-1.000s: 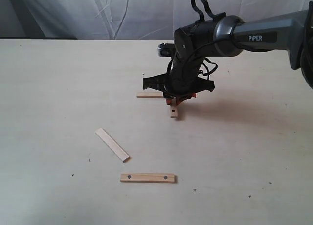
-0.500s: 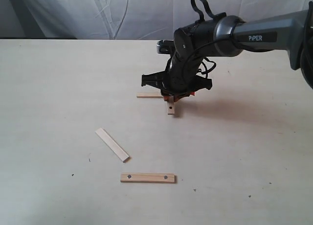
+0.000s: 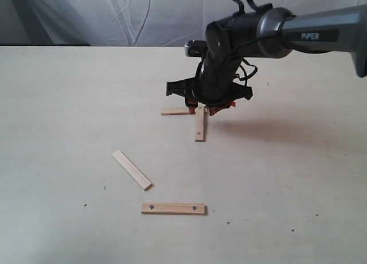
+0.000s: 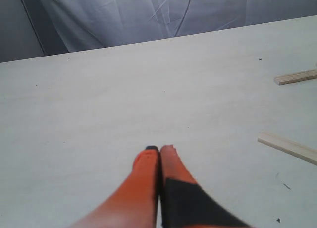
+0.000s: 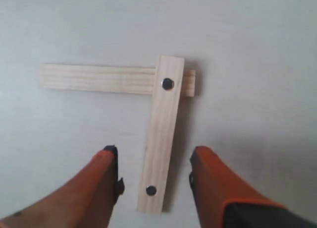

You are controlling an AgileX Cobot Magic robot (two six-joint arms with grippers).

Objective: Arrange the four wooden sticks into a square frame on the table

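Observation:
Four wooden sticks lie on the table (image 3: 69,103). A holed stick (image 3: 199,126) (image 5: 161,134) rests with one end across the end of a plain stick (image 3: 175,111) (image 5: 96,78), making a right-angled corner. My right gripper (image 3: 209,108) (image 5: 155,153) hovers just above them, open, with its fingers either side of the holed stick and not touching it. A plain diagonal stick (image 3: 131,169) and another holed stick (image 3: 173,208) lie apart nearer the front. My left gripper (image 4: 159,149) is shut on nothing and does not show in the exterior view.
The left wrist view catches two sticks at its edge, one (image 4: 296,77) farther off and one (image 4: 290,147) closer. A white cloth backdrop (image 3: 114,14) hangs behind the table's far edge. The right arm (image 3: 309,31) reaches in from the right.
My right gripper has risen and drawn back a little, leaving the holed stick lying flat with its end over the plain stick. The two front sticks have not moved.

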